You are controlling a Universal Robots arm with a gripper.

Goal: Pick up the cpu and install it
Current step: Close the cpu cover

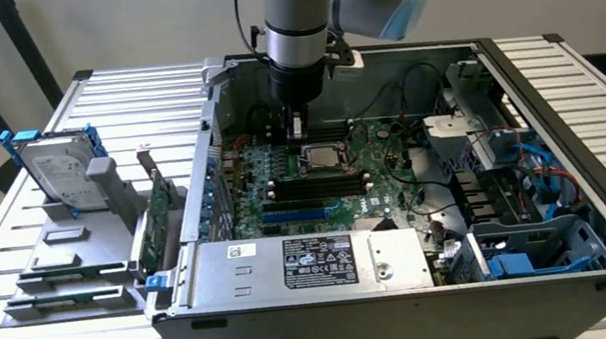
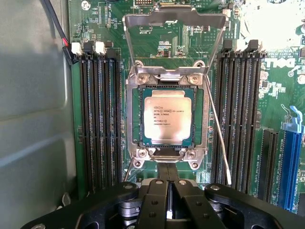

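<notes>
Above the cpu (image 2: 167,115), seated flat in the socket frame (image 2: 135,124), the space is left open. One edge of the socket is barred by the raised load plate (image 2: 174,28). A thin wire lever (image 2: 217,138) is angled up beside the frame. Low memory slots (image 2: 97,119) are ranged on both flanks. The motherboard (image 1: 375,139) is enclosed by the case wall (image 1: 210,137), the power supply (image 1: 303,265) and the drive cage (image 1: 514,195). Entry is afforded from above, where the gripper (image 1: 297,131) is placed, fingers together.
</notes>
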